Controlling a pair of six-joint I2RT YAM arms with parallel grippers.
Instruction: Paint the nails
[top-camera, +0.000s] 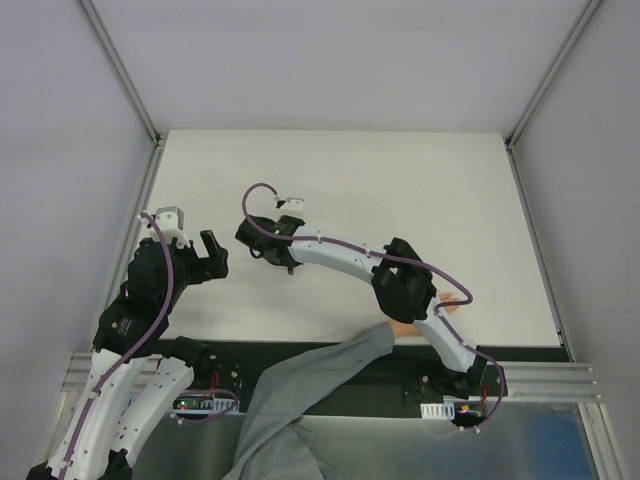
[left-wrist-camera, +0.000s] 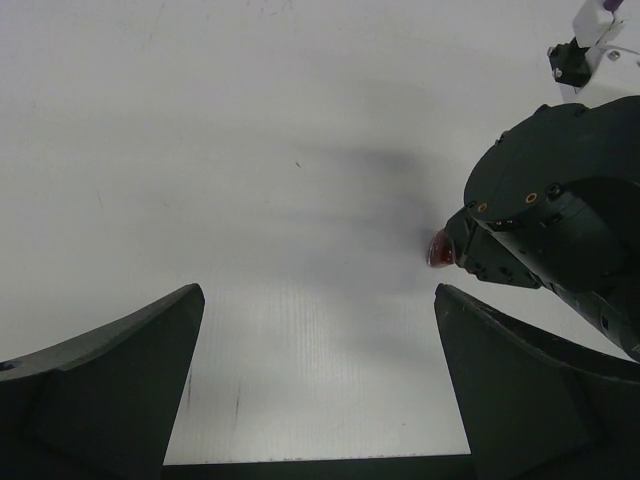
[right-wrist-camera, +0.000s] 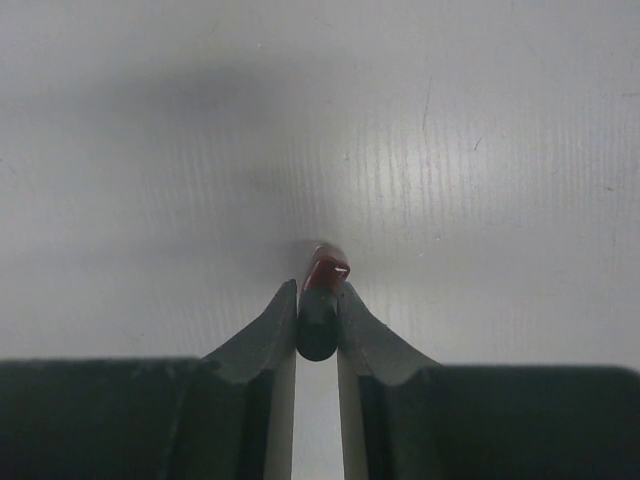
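Note:
My right gripper (right-wrist-camera: 318, 290) is shut on a small dark red-and-black bottle (right-wrist-camera: 326, 268), held by its black cap with the tip pointing down at the white table. In the top view this gripper (top-camera: 283, 260) and bottle (top-camera: 290, 267) are left of the table's centre. They also show in the left wrist view, where the bottle (left-wrist-camera: 440, 250) is at the right. A bare hand (top-camera: 446, 306) with a grey sleeve (top-camera: 320, 385) rests at the near table edge, mostly under my right forearm. Its nails are too small to make out. My left gripper (top-camera: 212, 252) is open and empty, its jaws wide apart over bare table (left-wrist-camera: 318, 300).
The white table (top-camera: 400, 190) is walled by pale panels and metal posts. The right arm's elbow (top-camera: 405, 285) arches over the person's hand. A black strip and metal rail (top-camera: 300, 355) run along the near edge by the arm bases.

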